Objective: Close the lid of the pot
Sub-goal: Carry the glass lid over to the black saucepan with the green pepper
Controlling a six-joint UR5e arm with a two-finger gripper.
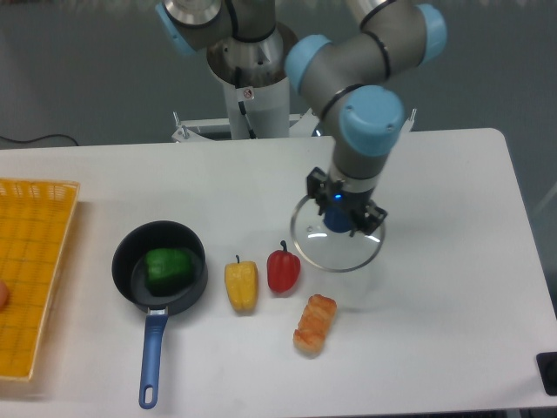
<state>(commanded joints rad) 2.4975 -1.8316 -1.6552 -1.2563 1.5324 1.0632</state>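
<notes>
Peppers (261, 277) lie between lid (336, 248) and pot (161, 266).

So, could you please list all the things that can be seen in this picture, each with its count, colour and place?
pot: 1, black with a blue handle, on the table at front left, open
green pepper: 1, green, inside the pot
yellow pepper: 1, yellow, on the table right of the pot
red pepper: 1, red, right beside the yellow pepper
bread roll: 1, orange-brown, in front of the red pepper, slightly right
lid: 1, clear glass with a blue knob, held above the table right of the red pepper
basket: 1, yellow, at the left edge
table: 1, white
gripper: 1, black, shut on the lid's knob
arm: 1, grey with light blue joints, reaching from the back
</notes>
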